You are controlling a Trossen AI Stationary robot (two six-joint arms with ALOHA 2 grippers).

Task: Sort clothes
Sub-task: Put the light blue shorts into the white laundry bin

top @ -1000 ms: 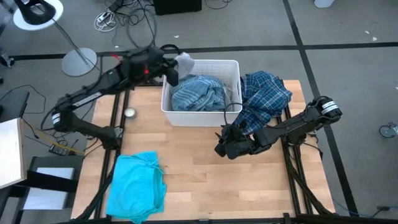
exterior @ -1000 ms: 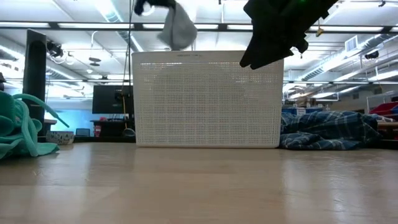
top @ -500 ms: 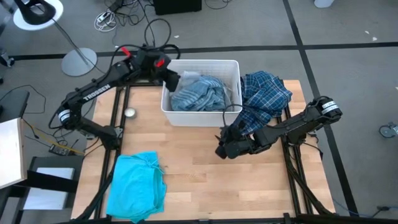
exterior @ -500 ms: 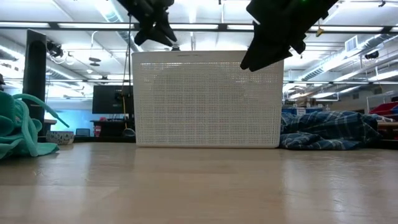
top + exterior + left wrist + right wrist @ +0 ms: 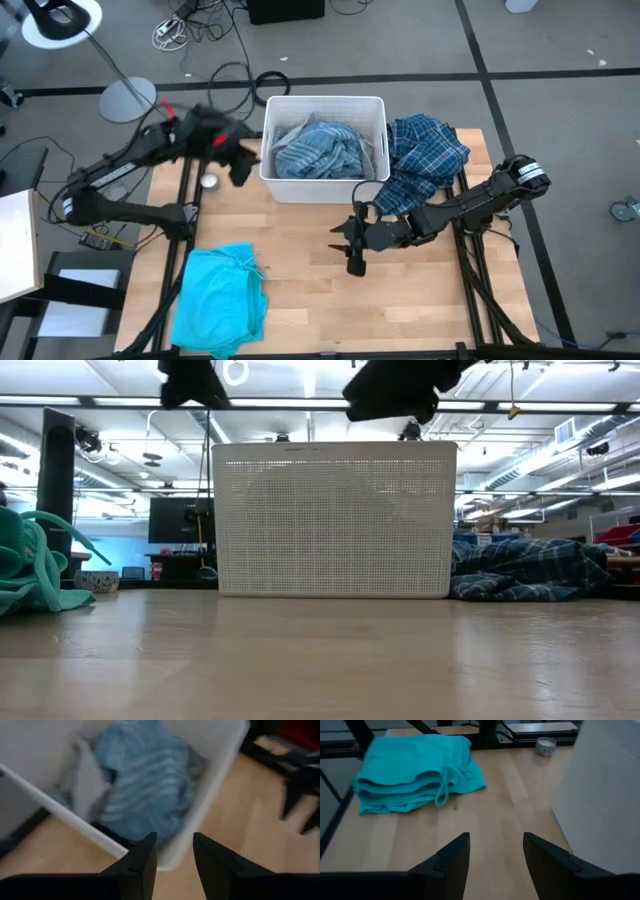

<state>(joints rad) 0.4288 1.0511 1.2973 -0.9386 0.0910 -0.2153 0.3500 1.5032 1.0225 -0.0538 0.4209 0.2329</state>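
A white bin [image 5: 323, 188] stands at the far middle of the table. In it lie a blue-grey striped shirt [image 5: 322, 150] and a plain grey garment [image 5: 90, 785] at its left side. A navy-white plaid shirt [image 5: 425, 155] lies on the table right of the bin. A folded turquoise garment [image 5: 220, 300] rests at the near left. My left gripper [image 5: 243, 170] hangs open and empty just left of the bin. My right gripper [image 5: 346, 248] hovers open and empty in front of the bin, facing the turquoise garment [image 5: 415, 772].
A small round tin [image 5: 208, 181] sits on the table left of the bin, close under my left arm. Bare wood lies between the bin and the table's near edge. A lamp stand [image 5: 128, 98] and cables are on the floor beyond the table.
My left gripper, which held the grey garment above the bin's far left corner, has let it go; the garment has dropped into the bin. The gripper has then swung out toward the table's left, lower and tipped downward. My right gripper has turned about toward the near left.
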